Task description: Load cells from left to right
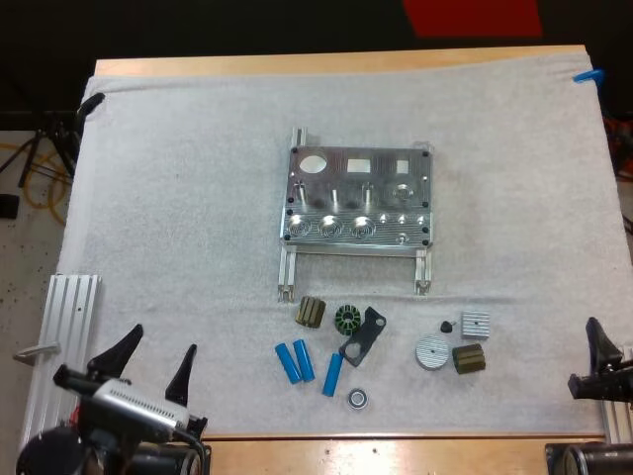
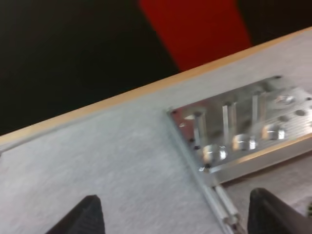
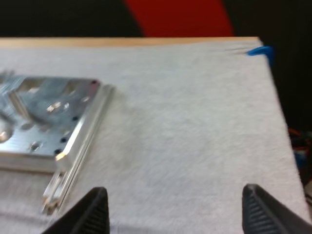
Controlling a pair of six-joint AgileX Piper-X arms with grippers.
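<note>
- White mat (image 1: 178, 198): metal fixture (image 1: 356, 198) sits mid-mat, no cells in yet.
- Blue cylinders (image 1: 304, 359) lie just in front, prob. staged for loading.
- Left pincer (image 1: 161, 348) & right pincer (image 3: 175, 214) spread, holding nothing.

The left arm (image 1: 129, 406) comes in at the near left corner of the table (image 1: 326, 61). Its left gripper (image 1: 161, 344) hangs over the near edge of the mat (image 1: 178, 198), black fingers (image 1: 127, 346) spread wide, pointing toward the far edge, holding nothing. The right gripper (image 3: 175, 207) sits at the table's near right corner, its fingers likewise apart and empty.
</note>
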